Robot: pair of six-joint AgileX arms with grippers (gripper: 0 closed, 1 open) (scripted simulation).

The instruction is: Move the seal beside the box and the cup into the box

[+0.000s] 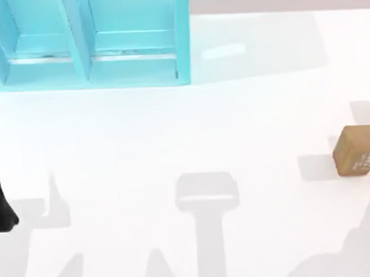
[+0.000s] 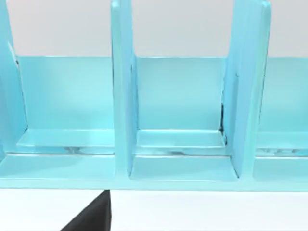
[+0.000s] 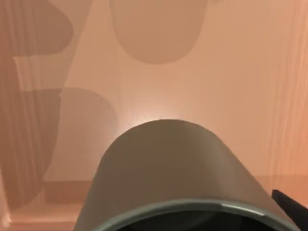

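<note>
Now: seal (image 1: 357, 151) table right | cup (image 3: 178, 173) close to right wrist camera

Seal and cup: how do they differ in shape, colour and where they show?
The seal is a tan-brown block with flat faces; the cup is round and olive-grey. The seal stands on the table at its right edge in the top view; the cup looms close in the right wrist view. Neither is in the blue box.

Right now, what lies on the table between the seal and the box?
Nothing: in the top view the table is bare white from the seal at its right edge to the blue box at the top left, crossed by shadows alone.
</note>
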